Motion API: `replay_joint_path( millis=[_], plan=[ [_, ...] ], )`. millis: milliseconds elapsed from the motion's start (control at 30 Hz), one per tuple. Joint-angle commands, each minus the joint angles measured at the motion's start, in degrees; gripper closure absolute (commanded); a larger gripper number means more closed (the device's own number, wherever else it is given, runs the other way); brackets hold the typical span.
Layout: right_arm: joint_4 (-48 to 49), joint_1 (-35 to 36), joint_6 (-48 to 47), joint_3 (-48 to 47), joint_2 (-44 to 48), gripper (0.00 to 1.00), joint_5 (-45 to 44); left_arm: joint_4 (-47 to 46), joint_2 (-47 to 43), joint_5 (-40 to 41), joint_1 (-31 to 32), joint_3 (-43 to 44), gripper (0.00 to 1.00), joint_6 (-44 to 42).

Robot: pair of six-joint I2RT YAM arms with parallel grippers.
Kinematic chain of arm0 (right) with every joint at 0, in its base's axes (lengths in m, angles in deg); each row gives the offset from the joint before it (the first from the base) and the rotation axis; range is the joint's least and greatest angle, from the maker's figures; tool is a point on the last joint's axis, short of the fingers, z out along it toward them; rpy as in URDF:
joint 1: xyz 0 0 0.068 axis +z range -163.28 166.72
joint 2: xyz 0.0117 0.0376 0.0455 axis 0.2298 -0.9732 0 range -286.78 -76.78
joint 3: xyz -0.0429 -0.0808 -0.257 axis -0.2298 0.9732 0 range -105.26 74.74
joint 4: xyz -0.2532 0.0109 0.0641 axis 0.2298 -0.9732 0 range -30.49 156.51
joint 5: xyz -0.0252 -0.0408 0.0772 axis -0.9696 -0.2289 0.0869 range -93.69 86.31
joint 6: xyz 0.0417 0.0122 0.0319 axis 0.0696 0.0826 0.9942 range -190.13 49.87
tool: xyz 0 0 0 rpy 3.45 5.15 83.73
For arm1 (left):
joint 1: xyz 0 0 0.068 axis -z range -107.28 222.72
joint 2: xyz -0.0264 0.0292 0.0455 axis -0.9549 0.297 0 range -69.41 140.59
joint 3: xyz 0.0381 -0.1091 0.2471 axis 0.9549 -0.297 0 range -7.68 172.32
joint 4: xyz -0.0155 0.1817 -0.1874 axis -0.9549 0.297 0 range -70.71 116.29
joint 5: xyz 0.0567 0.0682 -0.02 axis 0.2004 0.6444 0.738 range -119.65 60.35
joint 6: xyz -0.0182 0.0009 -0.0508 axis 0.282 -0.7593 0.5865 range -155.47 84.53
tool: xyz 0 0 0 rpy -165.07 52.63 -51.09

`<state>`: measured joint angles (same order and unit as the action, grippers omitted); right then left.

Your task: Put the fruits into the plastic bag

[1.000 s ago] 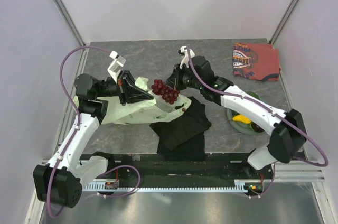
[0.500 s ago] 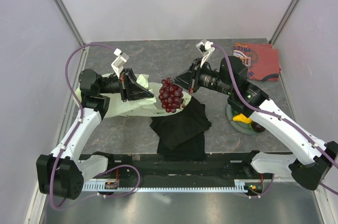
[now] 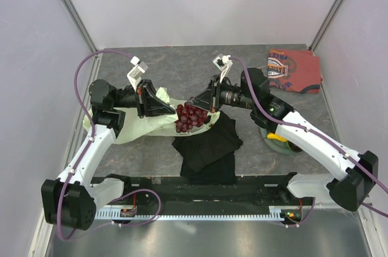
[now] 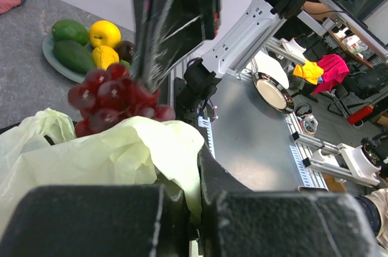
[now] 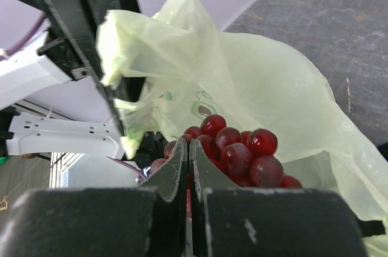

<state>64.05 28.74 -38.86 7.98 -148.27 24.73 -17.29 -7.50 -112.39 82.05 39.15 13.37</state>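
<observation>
The pale yellow-green plastic bag (image 3: 142, 125) lies at the left. My left gripper (image 3: 171, 110) is shut on its rim (image 4: 176, 154) and holds the mouth up. My right gripper (image 3: 197, 103) is shut on the dark red grape bunch (image 3: 188, 117), holding it at the bag's mouth. The grapes also show in the right wrist view (image 5: 239, 155) against the bag (image 5: 267, 93), and in the left wrist view (image 4: 112, 96). The yellow fruit (image 4: 104, 33), green fruits (image 4: 73, 56) and a dark maroon one (image 4: 125, 50) lie on the round grey-green plate (image 3: 274, 140).
A folded black cloth (image 3: 209, 145) lies just in front of the bag's mouth. A red-orange patterned cloth (image 3: 294, 70) lies at the back right. The plate stands under my right arm, right of the black cloth.
My right gripper has carried the grape bunch up at the bag's mouth. My left gripper has held the bag rim nearly still.
</observation>
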Motion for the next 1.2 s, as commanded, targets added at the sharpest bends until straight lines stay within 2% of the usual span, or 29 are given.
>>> replay_joint_path(
  millis=[0,333,567,667,767,800,933,1167],
  plan=[
    [6.14,0.34,1.16,0.49,-1.9,1.0,0.75,-1.21,-1.27,-1.64,-0.36,1.25,0.98,0.12],
    [13.88,5.08,7.48,4.53,-4.63,1.0,2.16,-0.25,-0.82,0.03,-0.45,1.25,0.98,-0.5],
    [15.29,9.57,8.46,6.12,-4.98,1.0,-1.17,3.26,-0.65,1.35,-0.71,1.51,0.98,-2.87],
    [12.15,9.57,6.28,5.33,-4.28,1.0,-3.45,3.27,-0.82,1.0,-0.71,1.51,0.98,-2.87],
    [4.87,9.83,2.85,4.01,-2.62,1.0,-11.96,3.27,-1.26,0.56,-0.71,1.51,0.99,-2.79],
    [3.09,9.75,0.66,3.75,-2.09,1.0,-17.99,3.09,-1.35,0.56,-0.71,1.42,0.99,-2.7],
    [-3.07,9.75,-2.96,3.39,2.3,1.0,-26.56,2.92,-1.35,0.65,-0.71,1.6,0.98,-2.44],
    [-5.19,9.75,-4.9,4.36,10.47,1.0,-27.99,2.39,-1.44,0.82,-0.8,1.51,0.98,-2.08]
  ],
)
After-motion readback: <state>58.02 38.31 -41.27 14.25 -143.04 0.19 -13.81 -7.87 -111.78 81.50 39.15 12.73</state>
